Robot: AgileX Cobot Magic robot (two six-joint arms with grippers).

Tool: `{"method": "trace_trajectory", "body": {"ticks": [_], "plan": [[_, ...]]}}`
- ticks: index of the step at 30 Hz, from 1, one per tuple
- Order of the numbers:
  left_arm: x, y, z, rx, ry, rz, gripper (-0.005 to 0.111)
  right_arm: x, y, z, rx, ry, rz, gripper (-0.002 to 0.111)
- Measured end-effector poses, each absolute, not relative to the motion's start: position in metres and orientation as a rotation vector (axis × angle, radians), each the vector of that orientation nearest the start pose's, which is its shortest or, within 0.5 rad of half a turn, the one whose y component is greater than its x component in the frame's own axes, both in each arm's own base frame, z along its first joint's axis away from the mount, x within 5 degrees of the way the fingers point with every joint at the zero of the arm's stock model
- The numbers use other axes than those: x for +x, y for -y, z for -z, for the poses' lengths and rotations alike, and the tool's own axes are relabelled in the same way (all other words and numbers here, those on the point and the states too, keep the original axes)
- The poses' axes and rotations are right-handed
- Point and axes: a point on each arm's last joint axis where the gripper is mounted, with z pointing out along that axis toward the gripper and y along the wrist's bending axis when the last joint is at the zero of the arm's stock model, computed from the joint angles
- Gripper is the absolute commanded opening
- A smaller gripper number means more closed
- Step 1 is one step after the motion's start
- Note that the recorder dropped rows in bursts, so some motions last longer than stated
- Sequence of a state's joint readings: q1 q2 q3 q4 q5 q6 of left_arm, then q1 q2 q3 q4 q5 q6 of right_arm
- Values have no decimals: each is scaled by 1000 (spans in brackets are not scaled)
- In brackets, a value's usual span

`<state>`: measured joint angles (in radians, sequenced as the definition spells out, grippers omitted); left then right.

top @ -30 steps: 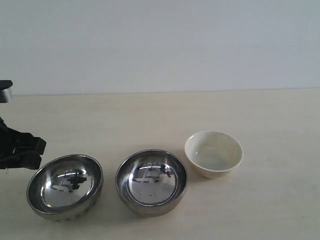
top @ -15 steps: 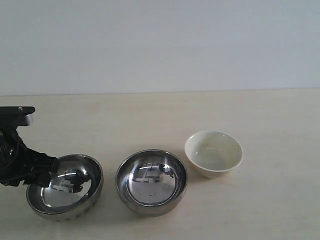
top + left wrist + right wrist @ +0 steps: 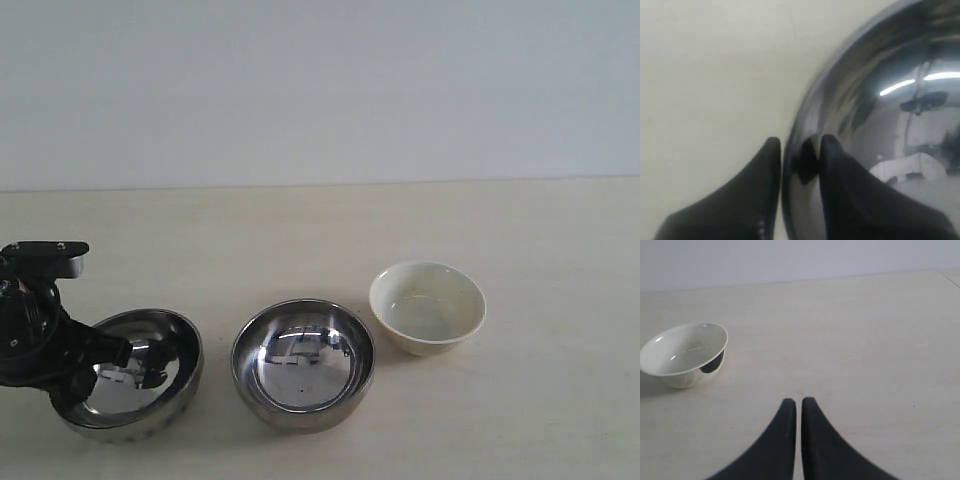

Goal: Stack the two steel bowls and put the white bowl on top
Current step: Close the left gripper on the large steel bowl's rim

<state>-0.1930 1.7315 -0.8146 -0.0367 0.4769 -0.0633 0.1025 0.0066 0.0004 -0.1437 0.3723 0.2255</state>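
Exterior cam: raised a bit, tilted down across the table (image 3: 560,420), facing the back wall (image 3: 320,90). Mid-range, wide on the tabletop. Left wrist cam: right up against the left steel bowl (image 3: 165,375), looking down on its rim. Right wrist cam: low over the table, facing the wall, white bowl (image 3: 684,354) near. Each wrist cam shares its bowl with exterior.

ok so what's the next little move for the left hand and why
Probably close the left hand firmly on the rim before lifting. Its fingers straddle the rim of the left steel bowl, one inside and one outside, but a firm pinch can't be confirmed. The bowl sits on the table, and the middle steel bowl beside it is empty to receive it.
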Motion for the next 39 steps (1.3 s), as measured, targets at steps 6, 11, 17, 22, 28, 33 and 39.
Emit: {"method": "trace_trajectory", "body": {"ticks": [6, 11, 17, 22, 28, 33, 39], "plan": [[291, 59, -141, 120, -2845, 98, 4, 53, -1, -180, 26, -1860, -86, 0], [291, 59, -141, 117, -2845, 100, 4, 53, -1, -180, 26, -1860, -86, 0], [295, 60, -148, 122, -2867, 98, 4, 53, -1, -180, 26, -1860, -86, 0], [297, 60, -151, 126, -2878, 96, 4, 53, -1, -180, 26, -1860, -86, 0], [294, 59, -161, 150, -2869, 81, 4, 53, -1, -180, 26, -1860, -86, 0], [289, 56, -174, 151, -2872, 75, 4, 53, -1, -180, 26, -1860, -86, 0], [284, 55, -193, 160, -2838, 78, 4, 53, -1, -180, 26, -1860, -86, 0]]}}
